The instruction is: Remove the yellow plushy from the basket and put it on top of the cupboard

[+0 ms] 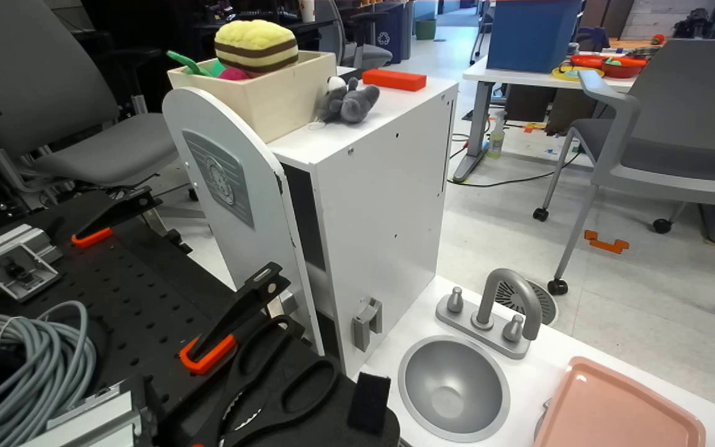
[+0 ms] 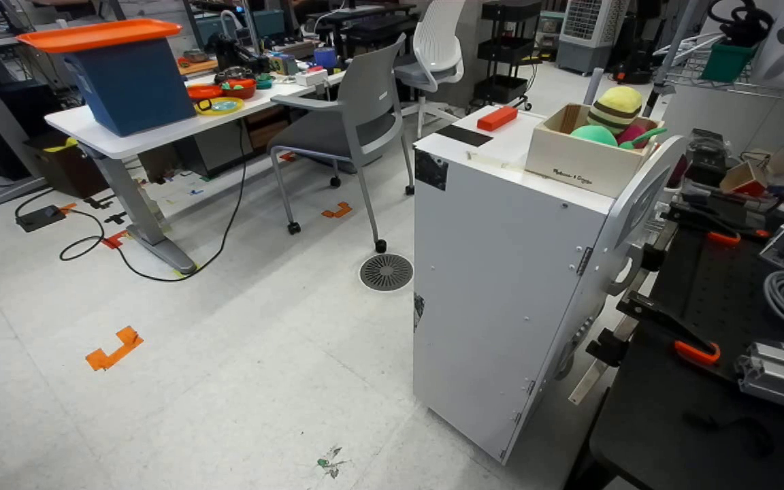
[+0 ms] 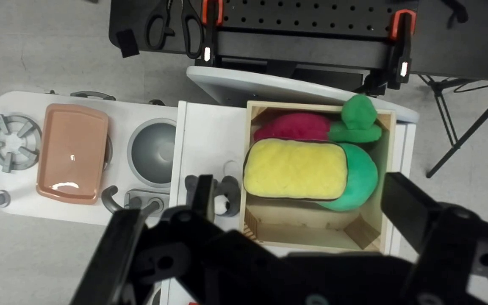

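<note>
Probably light and squashy, yellow plushy [image 3: 295, 169] wants pinching across its narrow width; gripper [image 3: 301, 199] spread wide, holding nothing.

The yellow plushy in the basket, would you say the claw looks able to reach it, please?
Probably yes: the claw is open, and the yellow plushy, its top uncovered, sticks up out of the basket.

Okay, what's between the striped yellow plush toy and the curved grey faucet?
In the wrist view: one wall of the beige wooden basket, then a partly hidden grey plush toy on the flat-topped white cupboard.
</note>
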### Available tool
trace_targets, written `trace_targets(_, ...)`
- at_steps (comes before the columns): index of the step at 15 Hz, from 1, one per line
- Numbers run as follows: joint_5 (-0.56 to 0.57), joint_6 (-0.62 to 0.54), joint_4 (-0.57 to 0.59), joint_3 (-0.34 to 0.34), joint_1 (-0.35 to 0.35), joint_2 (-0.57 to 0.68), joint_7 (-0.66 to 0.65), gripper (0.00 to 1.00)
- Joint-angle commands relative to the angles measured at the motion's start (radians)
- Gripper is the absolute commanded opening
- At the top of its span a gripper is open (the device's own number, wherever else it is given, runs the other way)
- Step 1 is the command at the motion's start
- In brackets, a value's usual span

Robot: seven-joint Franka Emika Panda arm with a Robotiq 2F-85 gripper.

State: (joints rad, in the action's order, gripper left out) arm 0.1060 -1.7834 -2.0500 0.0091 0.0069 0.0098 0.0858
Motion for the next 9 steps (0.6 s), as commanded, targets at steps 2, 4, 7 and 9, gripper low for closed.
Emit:
trace_targets(2, 0.004, 0.017, 0.034, -0.012, -0.011, 0.046, 0.014, 1.00)
trace_targets(4, 0.025, 0.016, 0.030, -0.015, -0.015, 0.063, 0.030, 1.00)
trace_targets(7, 0.047, 0.021, 0.016, -0.014, -0.015, 0.074, 0.051, 1.00)
trace_targets(9, 0.060, 0.006, 0.000, -0.010, -0.011, 0.068, 0.063, 1.00)
